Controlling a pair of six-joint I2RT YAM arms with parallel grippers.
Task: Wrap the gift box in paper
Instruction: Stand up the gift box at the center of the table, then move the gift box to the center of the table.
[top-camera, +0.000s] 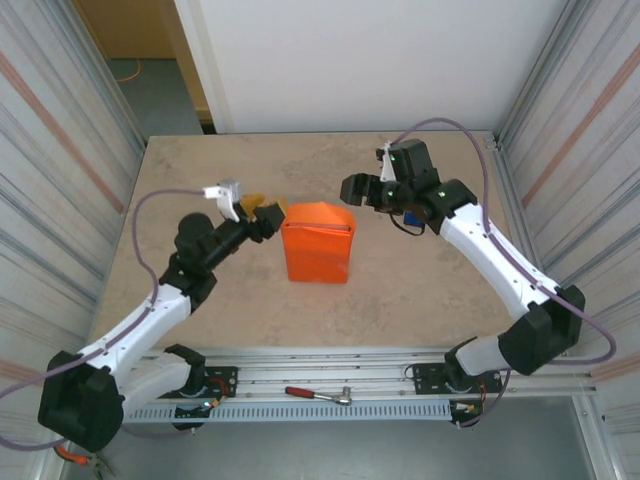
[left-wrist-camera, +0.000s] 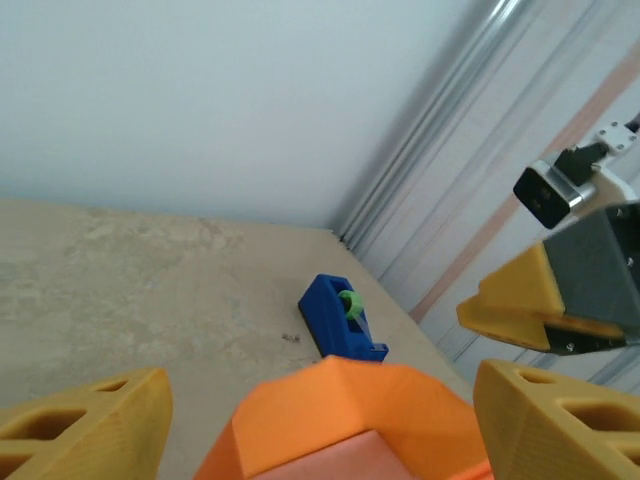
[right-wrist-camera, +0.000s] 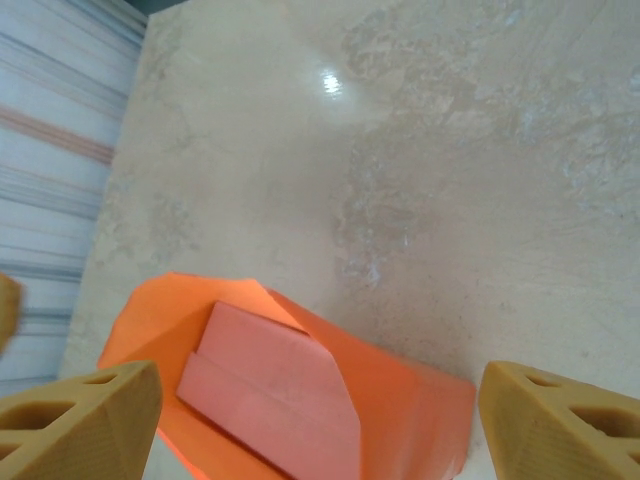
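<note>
The orange paper (top-camera: 318, 245) is folded up around the gift box in the middle of the table. Its far end flap stands open. Inside that open end, the pale pink gift box (right-wrist-camera: 270, 385) shows with orange flaps around it. My left gripper (top-camera: 262, 215) is open at the parcel's far left corner; in its wrist view the paper (left-wrist-camera: 340, 410) rises between the spread fingers without touching them. My right gripper (top-camera: 355, 188) hangs open just beyond the far right corner, above the paper (right-wrist-camera: 400, 420) and apart from it. Its yellow fingers (left-wrist-camera: 520, 295) show at the right.
A blue tape dispenser (left-wrist-camera: 340, 318) with a green roll sits to the right of the parcel, under the right arm (top-camera: 408, 217). A red-handled ratchet (top-camera: 318, 394) lies on the front rail. Corrugated walls close both sides of the table.
</note>
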